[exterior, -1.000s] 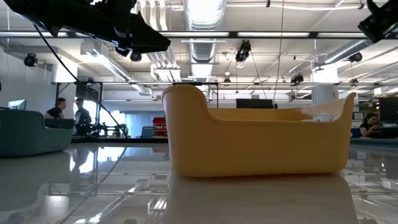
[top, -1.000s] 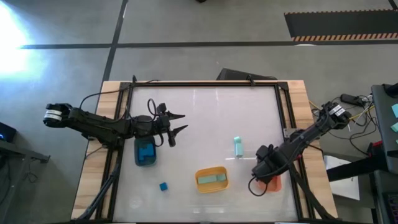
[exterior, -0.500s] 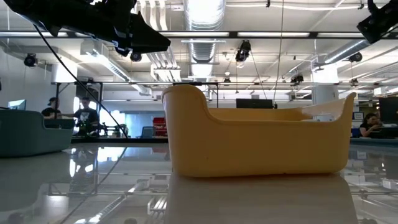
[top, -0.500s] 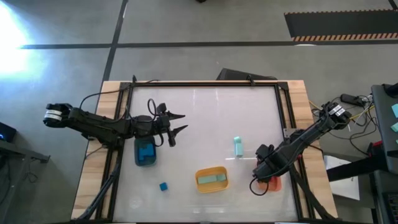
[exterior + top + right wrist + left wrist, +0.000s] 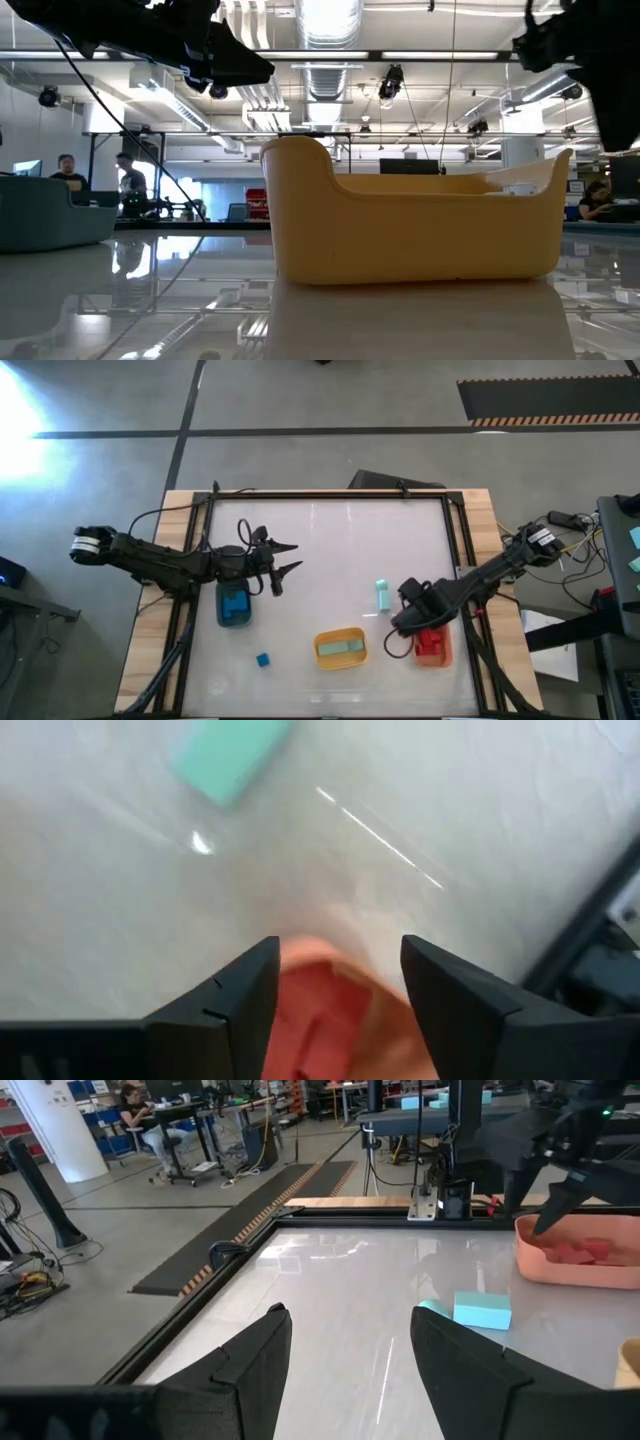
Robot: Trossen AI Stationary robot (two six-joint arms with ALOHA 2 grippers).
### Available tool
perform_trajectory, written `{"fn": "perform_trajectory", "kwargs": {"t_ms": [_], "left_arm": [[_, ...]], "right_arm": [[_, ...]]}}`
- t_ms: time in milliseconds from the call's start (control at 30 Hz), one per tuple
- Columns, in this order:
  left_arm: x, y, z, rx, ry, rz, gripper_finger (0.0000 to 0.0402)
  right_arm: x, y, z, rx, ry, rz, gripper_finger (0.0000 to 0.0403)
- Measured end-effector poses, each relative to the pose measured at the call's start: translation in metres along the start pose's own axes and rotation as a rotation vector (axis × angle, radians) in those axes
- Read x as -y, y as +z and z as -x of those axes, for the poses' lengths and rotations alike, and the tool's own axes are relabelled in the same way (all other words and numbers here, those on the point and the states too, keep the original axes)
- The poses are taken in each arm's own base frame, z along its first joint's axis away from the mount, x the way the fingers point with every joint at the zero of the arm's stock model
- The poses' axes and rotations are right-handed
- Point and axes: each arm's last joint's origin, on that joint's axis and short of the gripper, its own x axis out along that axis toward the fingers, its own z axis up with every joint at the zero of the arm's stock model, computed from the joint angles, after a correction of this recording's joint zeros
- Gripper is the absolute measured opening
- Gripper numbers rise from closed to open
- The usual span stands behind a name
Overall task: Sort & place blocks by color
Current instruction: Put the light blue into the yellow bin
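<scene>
Jaws of the right gripper (image 5: 399, 628) stand apart and empty above the orange bin's (image 5: 440, 656) edge, red blocks (image 5: 429, 643) inside; the left gripper (image 5: 290, 557), also spread and empty, waits far off at nine o'clock. The loose mint-teal bar (image 5: 382, 595) lies near, at eleven o'clock from the right jaws, long axis twelve-to-six, so the right arm is nearer. No writing is legible.

Two dark, slim jointed arms with loose black cables trailing along them, pale silver-white collars near their bases, each ending in a black two-finger tool, left tool (image 5: 283, 557) and right tool (image 5: 398, 622), fingers flat and tapered.
</scene>
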Motion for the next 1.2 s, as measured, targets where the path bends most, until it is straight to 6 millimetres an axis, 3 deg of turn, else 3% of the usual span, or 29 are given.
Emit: {"fn": "perform_trajectory", "kwargs": {"t_ms": [433,633,1200], "left_arm": [[0.0,0.001,0.0,0.003,0.0,0.001,0.0191],[0.0,0.001,0.0,0.002,0.0,0.001,0.0191],[0.0,0.002,0.0,0.005,0.0,0.002,0.0191]], "right_arm": [[-0.012,0.042,-0.003,0.185,0.162,-0.072,0.0265],[-0.015,0.053,-0.006,0.287,0.146,-0.103,0.0288],[-0.042,0.055,-0.061,0.148,-0.026,-0.033,0.0286]]}}
